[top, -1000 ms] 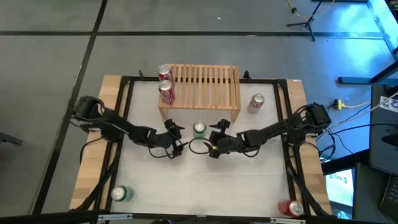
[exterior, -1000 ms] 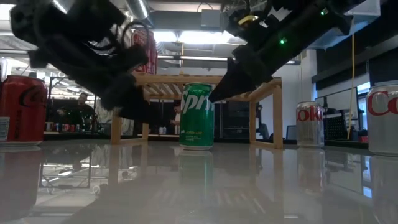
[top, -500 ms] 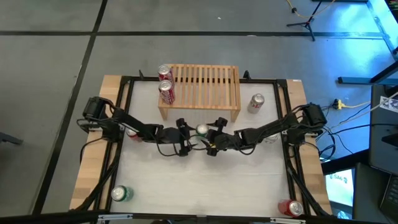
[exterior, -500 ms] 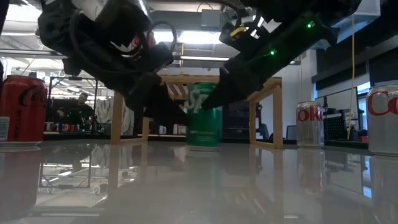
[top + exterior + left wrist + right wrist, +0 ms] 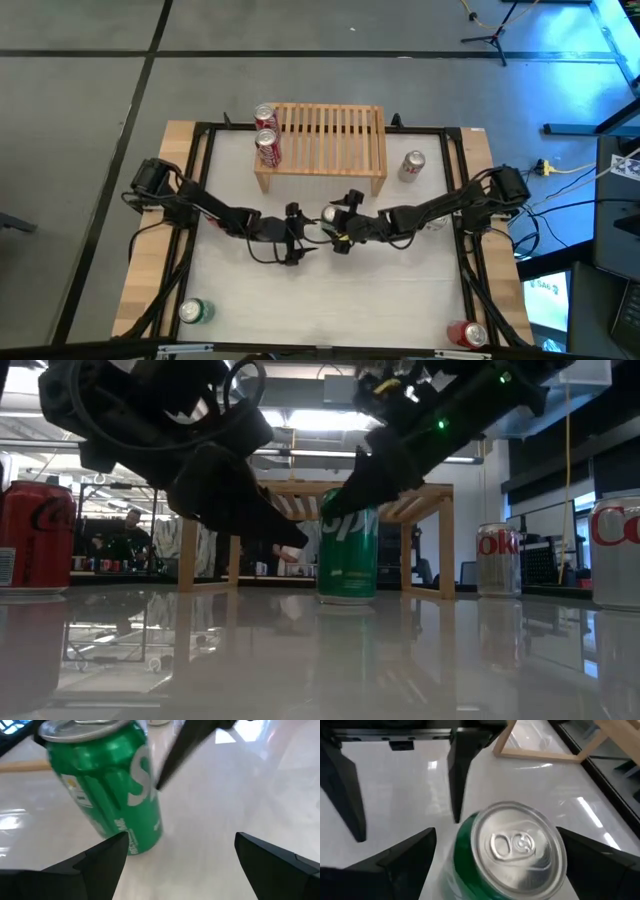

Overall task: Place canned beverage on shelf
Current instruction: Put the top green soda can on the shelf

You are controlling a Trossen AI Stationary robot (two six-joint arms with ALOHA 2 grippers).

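A green can (image 5: pixel 328 212) stands upright on the white table, just in front of the light-wood slatted shelf (image 5: pixel 330 140). My left gripper (image 5: pixel 306 231) reaches in from the table's left, open, with the can (image 5: pixel 105 790) ahead of one finger rather than between the two. My right gripper (image 5: pixel 340 220) slants down from the table's right, open. Its fingers stand on either side of the can's top (image 5: pixel 517 845). My left gripper has one fingertip (image 5: pixel 120 842) just short of the can's side wall (image 5: pixel 142 840), at about mid-height, on the side facing the table's left. The fingers come in low from the left, slanting a little down. The can stands on its base on the table. My right gripper straddles the can's upper part; whether a finger touches it, I cannot tell.
Two red cans (image 5: pixel 265 115) (image 5: pixel 268 148) are at the shelf's left end. A silver can (image 5: pixel 412 165) stands right of the shelf. Another green can (image 5: pixel 195 312) and a red can (image 5: pixel 468 335) sit at the near corners. The table's near half is bare.
My left gripper has gone toward the table's right edge, up to the green can, and has turned at the wrist. The can has slid a little toward the right edge, staying upright. Both grippers have stayed open.
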